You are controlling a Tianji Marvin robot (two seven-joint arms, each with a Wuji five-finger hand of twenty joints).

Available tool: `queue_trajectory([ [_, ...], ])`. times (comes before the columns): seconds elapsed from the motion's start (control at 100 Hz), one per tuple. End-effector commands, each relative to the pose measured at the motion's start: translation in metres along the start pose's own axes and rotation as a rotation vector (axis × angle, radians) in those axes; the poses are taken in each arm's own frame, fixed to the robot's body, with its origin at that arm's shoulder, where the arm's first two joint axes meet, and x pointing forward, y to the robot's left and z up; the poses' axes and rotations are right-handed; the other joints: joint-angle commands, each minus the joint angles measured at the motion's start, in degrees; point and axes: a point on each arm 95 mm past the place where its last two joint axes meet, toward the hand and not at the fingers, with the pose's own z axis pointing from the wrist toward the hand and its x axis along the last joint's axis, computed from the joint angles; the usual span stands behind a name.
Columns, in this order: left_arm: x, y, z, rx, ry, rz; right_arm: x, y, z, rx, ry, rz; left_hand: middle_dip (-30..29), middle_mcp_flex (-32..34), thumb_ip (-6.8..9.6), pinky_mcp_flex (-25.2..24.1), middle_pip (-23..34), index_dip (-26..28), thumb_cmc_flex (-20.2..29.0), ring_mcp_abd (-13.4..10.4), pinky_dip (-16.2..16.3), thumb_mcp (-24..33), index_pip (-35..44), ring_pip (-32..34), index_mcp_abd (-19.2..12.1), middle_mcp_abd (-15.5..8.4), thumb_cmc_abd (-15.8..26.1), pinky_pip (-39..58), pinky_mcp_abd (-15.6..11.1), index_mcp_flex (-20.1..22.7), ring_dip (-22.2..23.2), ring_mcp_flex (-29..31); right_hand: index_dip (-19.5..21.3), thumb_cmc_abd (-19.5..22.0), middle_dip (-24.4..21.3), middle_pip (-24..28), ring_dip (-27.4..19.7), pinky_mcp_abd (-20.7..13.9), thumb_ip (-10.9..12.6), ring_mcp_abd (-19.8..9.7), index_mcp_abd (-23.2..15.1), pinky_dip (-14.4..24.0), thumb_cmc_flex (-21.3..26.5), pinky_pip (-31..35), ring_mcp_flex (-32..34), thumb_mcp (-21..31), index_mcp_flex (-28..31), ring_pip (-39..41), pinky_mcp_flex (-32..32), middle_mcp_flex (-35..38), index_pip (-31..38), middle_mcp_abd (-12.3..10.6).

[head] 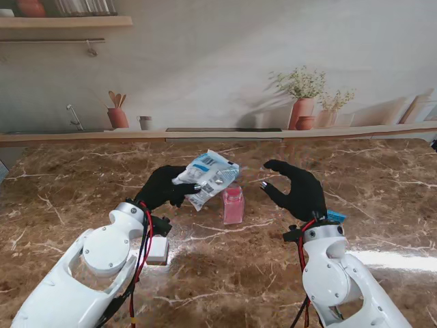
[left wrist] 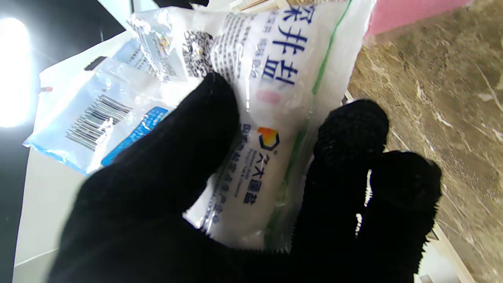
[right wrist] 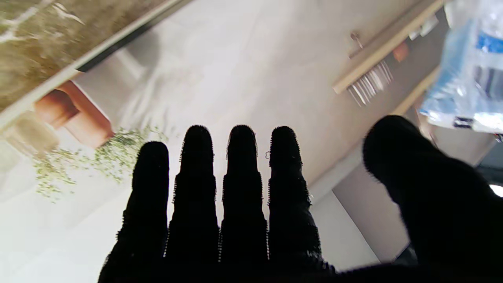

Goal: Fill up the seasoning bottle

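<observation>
1. Brown marble counter (head: 82, 184), kitchen backdrop behind: shelf, terracotta pots with plants, utensil jar.
2. My left hand (head: 161, 187) was closed on the salt bag (head: 208, 176), thumb on one face and fingers on the other. Left wrist view confirmed it: bag (left wrist: 271, 98) pinched firmly, printed side toward the camera.
3. Bag was held off the counter, tilted, hanging just over the pink seasoning bottle (head: 233, 205).
4. Bottle stood upright near the middle of the counter, between my two hands. I couldn't tell from these views whether its lid was on or off.
5. My right hand (head: 298, 188) held nothing, fingers straight and spread, thumb apart, hovering just right of the bottle. Right wrist view showed the same: hand (right wrist: 243, 204) unloaded, bag edge (right wrist: 467, 74) in the corner.
6. Small white box (head: 157, 250) sat near my left wrist, not involved.
7. My read on the step: bag positioned for pouring, pour not yet visible. I couldn't see whether the bag was open.
8. Next move likely needs the right hand to steady the bottle or the bag, then line the bag's corner over the mouth and tip slowly. Mouth is narrow, so spill risk.
</observation>
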Motion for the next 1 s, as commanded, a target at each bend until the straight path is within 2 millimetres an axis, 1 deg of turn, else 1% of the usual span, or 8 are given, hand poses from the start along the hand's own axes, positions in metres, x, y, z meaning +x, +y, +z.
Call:
queue_trajectory([
  [0.0,0.008,-0.013,0.004,0.012,0.019,0.026,-0.020,-0.010,-0.009,0.060,-0.050,-0.026,3.1,5.2,6.01,0.4,7.3,6.2,9.1,-0.3,1.2,15.5,21.7,2.0,-7.5,-8.8,8.6,3.3,0.4,10.8,-0.2,2.3,-1.7,1.9,-3.3,-2.9,-3.4,-3.3,2.2,-2.2,0.7,-3.9,-3.7,-4.5,-4.0,-3.6,-2.6,-2.3,-2.4,-3.5,-2.7,-0.4],
  [0.08,0.010,-0.018,0.007,0.005,0.014,0.056,-0.032,-0.015,-0.011,0.091,-0.066,-0.048,3.2,5.3,5.97,0.4,7.3,6.3,9.1,-0.3,1.2,15.5,21.7,2.0,-7.5,-8.7,8.6,3.3,0.4,10.8,-0.1,2.3,-3.1,3.9,-5.7,-4.5,-5.4,-4.9,3.0,-3.4,1.2,-6.3,-7.0,-7.0,-7.0,-6.5,-4.4,-3.8,-4.3,-6.6,-4.8,-0.7],
  [0.14,0.011,-0.021,0.009,0.002,0.009,0.076,-0.040,-0.018,-0.012,0.112,-0.076,-0.067,3.2,5.3,5.96,0.4,7.3,6.4,9.1,-0.3,1.2,15.5,21.7,2.0,-7.5,-8.8,8.6,3.3,0.4,10.7,0.0,2.3,-4.1,4.8,-7.0,-5.3,-6.5,-5.9,3.6,-4.1,1.4,-7.4,-9.1,-8.4,-8.8,-7.3,-5.2,-4.5,-5.2,-8.4,-5.9,-0.9],
  [0.22,0.011,-0.025,0.013,-0.008,0.002,0.108,-0.048,-0.022,-0.014,0.135,-0.089,-0.073,3.2,5.3,5.98,0.4,7.3,6.5,9.1,-0.2,1.3,15.5,21.7,2.0,-7.4,-8.6,8.6,3.3,0.4,10.7,0.0,2.3,-4.4,5.5,-7.4,-5.5,-6.8,-6.1,3.9,-4.2,0.9,-7.8,-10.2,-9.0,-9.8,-7.5,-5.7,-4.8,-5.9,-9.5,-6.2,-0.9],
  [0.36,0.010,-0.030,0.021,-0.017,-0.014,0.180,-0.056,-0.028,-0.017,0.148,-0.113,-0.090,3.2,5.3,6.00,0.4,7.4,6.6,9.0,-0.2,1.5,15.5,21.7,2.2,-7.4,-8.7,8.4,3.5,0.4,10.8,0.2,2.4,-4.4,5.3,-7.6,-5.3,-6.8,-5.7,4.5,-4.5,0.7,-7.9,-9.9,-9.3,-10.5,-7.3,-6.0,-4.6,-6.4,-10.3,-6.1,-0.7],
  [0.58,0.009,-0.031,0.034,-0.021,-0.025,0.332,-0.062,-0.034,-0.019,0.159,-0.135,-0.092,3.1,5.5,5.96,0.5,7.3,6.4,8.8,-0.4,1.6,15.7,21.6,2.3,-7.4,-8.8,8.2,3.5,0.2,10.9,0.2,2.4,-4.4,5.0,-7.9,-5.0,-7.0,-5.8,4.8,-4.3,0.8,-7.9,-9.2,-9.6,-10.9,-7.0,-6.4,-4.5,-6.6,-10.8,-6.0,-0.6],
  [0.9,0.004,-0.020,0.050,0.009,0.000,0.486,-0.065,-0.039,-0.022,0.155,-0.153,-0.066,3.0,5.9,5.91,1.4,7.7,6.4,8.3,-1.1,1.5,16.2,21.9,3.2,-8.1,-9.2,7.8,3.8,-0.3,11.0,0.1,2.6,-4.1,5.0,-7.8,-4.3,-6.6,-5.3,4.8,-3.4,0.7,-7.6,-8.3,-9.7,-10.6,-6.3,-6.0,-3.9,-6.6,-10.1,-5.3,-0.5],
  [0.99,0.001,-0.016,0.056,0.003,0.007,0.521,-0.063,-0.040,-0.021,0.145,-0.161,-0.044,3.0,5.9,5.93,1.4,7.8,6.4,8.2,-0.9,1.4,16.3,22.1,3.3,-8.0,-9.1,7.8,3.8,-0.3,11.1,0.0,2.5,-4.0,4.9,-7.7,-4.2,-6.5,-4.9,4.8,-3.3,0.7,-7.6,-7.9,-9.7,-10.4,-6.0,-5.7,-3.7,-6.9,-10.0,-5.1,-0.4],
])
